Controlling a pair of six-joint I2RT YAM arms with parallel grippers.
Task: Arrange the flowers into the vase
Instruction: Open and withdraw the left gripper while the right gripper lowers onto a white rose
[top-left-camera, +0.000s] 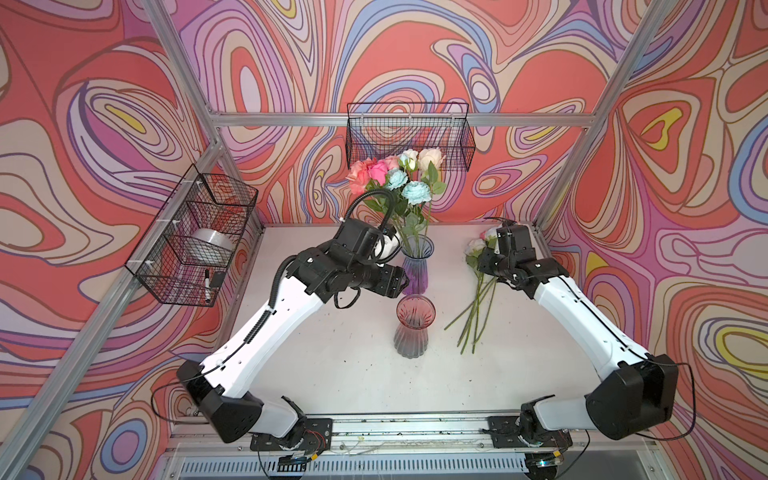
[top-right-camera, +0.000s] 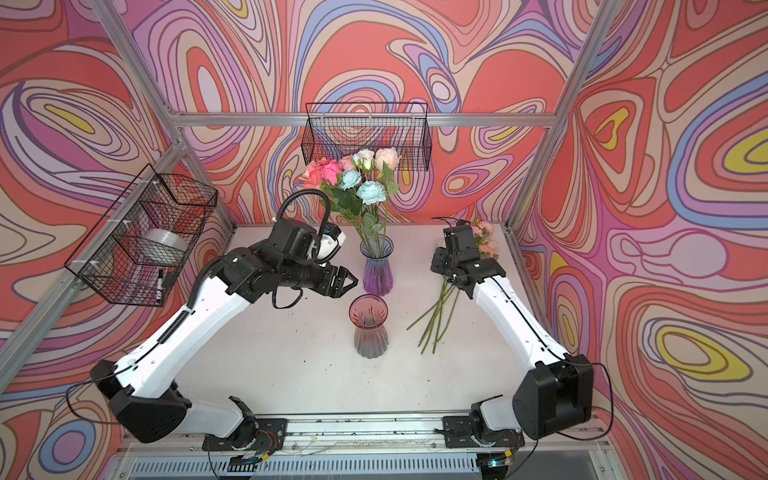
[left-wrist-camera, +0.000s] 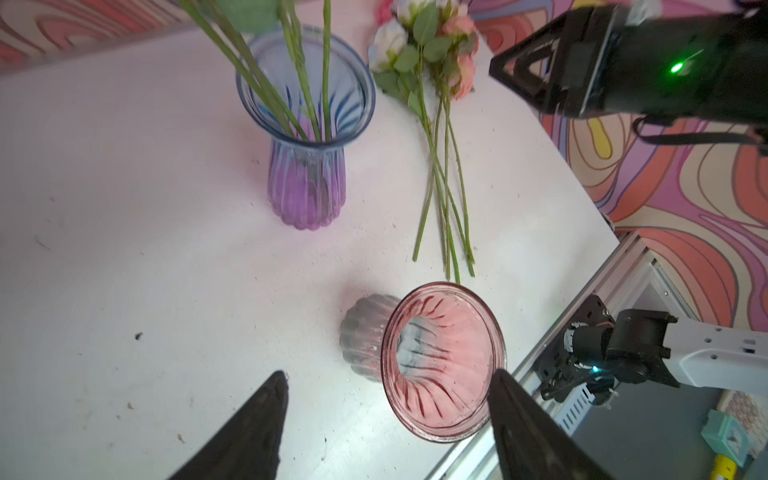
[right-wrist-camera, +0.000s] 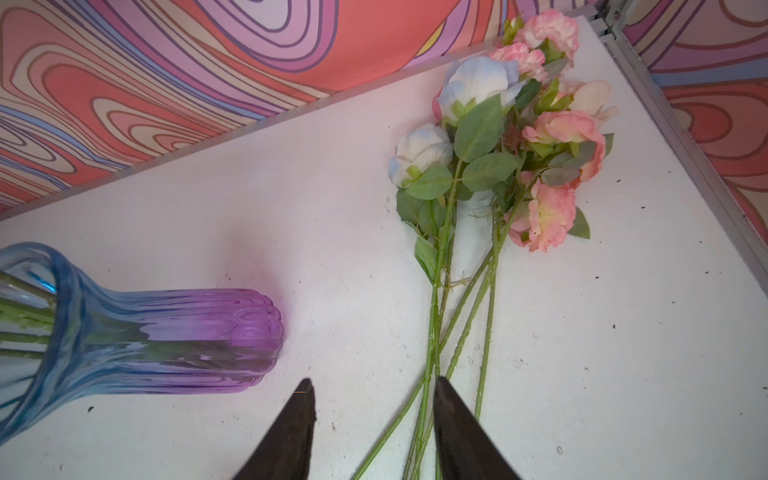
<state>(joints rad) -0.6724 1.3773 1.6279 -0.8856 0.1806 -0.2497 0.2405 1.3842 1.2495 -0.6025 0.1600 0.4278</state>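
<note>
Left tool (top-right-camera: 349, 286) open, holding nothing, left of blue-purple vase (top-right-camera: 377, 274) at frame centre, roses (top-right-camera: 371, 192) standing in it. Pink vase (top-right-camera: 368, 328) just below. Loose roses (top-left-camera: 474, 247) flat on worktop (top-right-camera: 291, 365), centre-right; right tool (right-wrist-camera: 374, 384) open over their stems.

Swirly walls (top-left-camera: 415, 50), white tbl (top-left-camera: 332, 365).
</note>
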